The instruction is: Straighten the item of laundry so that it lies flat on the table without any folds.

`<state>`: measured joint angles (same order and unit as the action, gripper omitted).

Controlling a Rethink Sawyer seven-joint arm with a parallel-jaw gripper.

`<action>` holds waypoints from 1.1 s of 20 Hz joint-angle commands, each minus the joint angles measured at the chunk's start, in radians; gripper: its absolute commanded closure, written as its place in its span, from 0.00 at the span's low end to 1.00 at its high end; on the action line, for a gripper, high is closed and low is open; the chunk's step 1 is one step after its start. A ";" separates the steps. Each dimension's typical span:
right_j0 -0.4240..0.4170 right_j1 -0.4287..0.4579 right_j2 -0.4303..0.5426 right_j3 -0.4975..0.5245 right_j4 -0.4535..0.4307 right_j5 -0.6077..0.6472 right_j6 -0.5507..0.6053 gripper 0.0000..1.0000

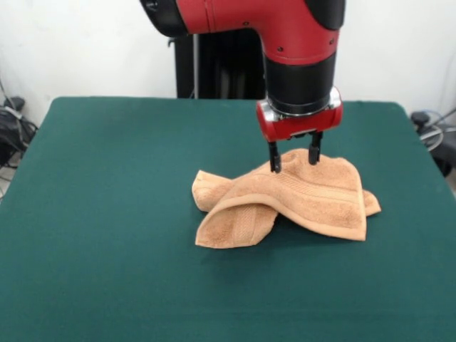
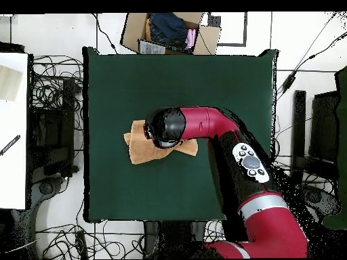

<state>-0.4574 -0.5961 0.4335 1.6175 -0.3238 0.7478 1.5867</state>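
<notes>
Two fingers of the gripper (image 1: 293,161) stand apart, tips above the rumpled towel (image 1: 285,203) on the table (image 1: 107,214). Overhead, the arm (image 2: 203,125) hides the gripper and the towel's middle.

Even, soft light is falling from above, leaving no glare on the table (image 1: 107,214). Below the gripper (image 1: 293,159) a faint shadow is pooling under the towel's (image 1: 313,196) lifted fold. The front view is looking slightly soft throughout.
</notes>
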 commanded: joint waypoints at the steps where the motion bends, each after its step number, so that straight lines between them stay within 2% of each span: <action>1: -0.014 0.002 0.078 -0.035 -0.059 0.031 -0.148 0.00; 13: -0.048 0.013 0.084 -0.053 -0.072 0.043 -0.186 0.00; 22: -0.053 0.006 0.086 -0.040 -0.079 0.032 -0.160 0.00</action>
<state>-0.5053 -0.5947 0.4566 1.5848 -0.3238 0.7478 1.5865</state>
